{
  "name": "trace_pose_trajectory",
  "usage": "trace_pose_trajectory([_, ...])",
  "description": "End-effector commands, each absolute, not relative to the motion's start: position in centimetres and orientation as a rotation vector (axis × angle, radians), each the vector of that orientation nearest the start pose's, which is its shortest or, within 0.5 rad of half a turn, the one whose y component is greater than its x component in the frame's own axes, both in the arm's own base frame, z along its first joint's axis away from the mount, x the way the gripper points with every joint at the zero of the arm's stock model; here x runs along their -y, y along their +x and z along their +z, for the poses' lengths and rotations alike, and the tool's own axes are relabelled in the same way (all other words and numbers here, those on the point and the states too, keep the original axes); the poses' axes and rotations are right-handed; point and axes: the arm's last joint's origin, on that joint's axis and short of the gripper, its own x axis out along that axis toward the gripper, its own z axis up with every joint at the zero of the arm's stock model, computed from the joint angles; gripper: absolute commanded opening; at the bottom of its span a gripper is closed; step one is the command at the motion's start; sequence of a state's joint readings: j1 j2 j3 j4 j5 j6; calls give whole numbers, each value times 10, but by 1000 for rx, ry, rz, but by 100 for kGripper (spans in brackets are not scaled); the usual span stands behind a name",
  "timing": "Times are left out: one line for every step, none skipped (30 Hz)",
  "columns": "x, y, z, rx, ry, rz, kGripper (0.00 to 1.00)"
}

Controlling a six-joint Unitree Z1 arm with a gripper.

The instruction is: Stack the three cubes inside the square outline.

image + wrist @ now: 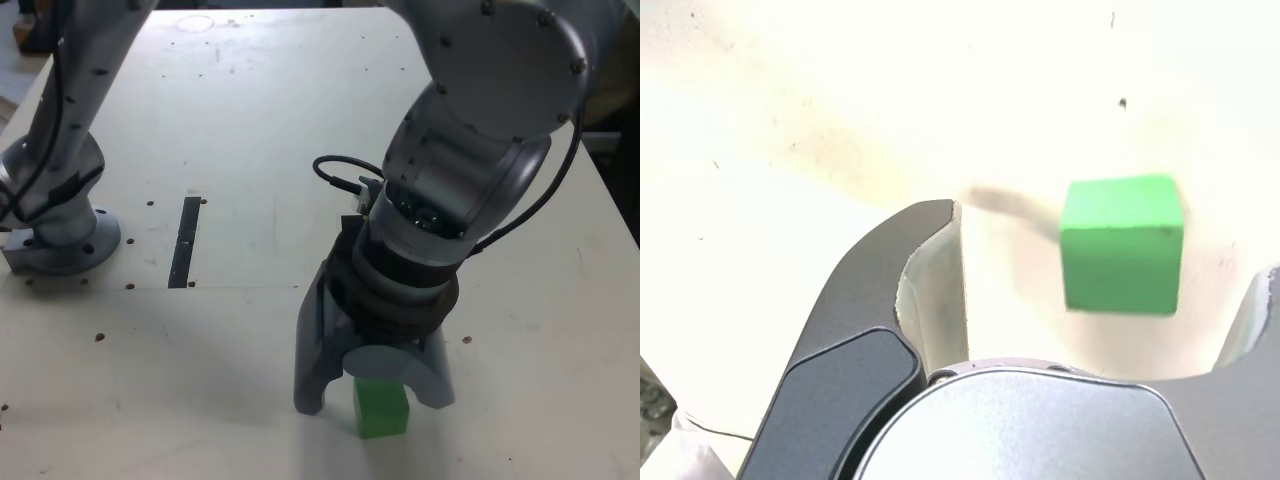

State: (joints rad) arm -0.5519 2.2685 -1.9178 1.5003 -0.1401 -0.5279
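The tool [1112, 268] is hovering with fingers spread wide, holding nothing. Between them, the green cube [1122, 262] is resting on the desk [210, 390].

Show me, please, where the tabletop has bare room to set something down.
Bare patches: between the black strip and the arm's wrist, and in the exterior view's lower left. It is crowded around the green cube, where the open jaws hover.
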Motion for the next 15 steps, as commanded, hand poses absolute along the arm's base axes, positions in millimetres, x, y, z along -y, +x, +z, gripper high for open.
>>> trace_pose_trajectory([224, 354, 233, -1890, 18, 11, 95])
trace_pose_trajectory([223, 356, 231, -1894, 14, 8, 95])
trace_pose_trajectory([223, 358, 229, -1897, 11, 4, 95])
trace_pose_trajectory([223, 359, 228, -1899, 9, 0, 94])
trace_pose_trajectory([223, 361, 226, -1901, 7, -4, 94])
trace_pose_trajectory([223, 363, 224, -1904, 5, -9, 94])
trace_pose_trajectory([224, 365, 223, -1906, 3, -13, 93])
trace_pose_trajectory([224, 366, 221, -1907, 1, -17, 93])
trace_pose_trajectory([225, 368, 220, -1907, 0, -21, 92])
trace_pose_trajectory([225, 369, 219, -1907, -1, -26, 92])
trace_pose_trajectory([225, 371, 218, -1907, -1, -31, 91])
trace_pose_trajectory([226, 372, 217, -1907, -2, -36, 91])
trace_pose_trajectory([226, 373, 217, -1905, -2, -44, 90])
trace_pose_trajectory([227, 374, 216, -1905, -2, -50, 89])
trace_pose_trajectory([227, 375, 216, -1905, -3, -56, 88])
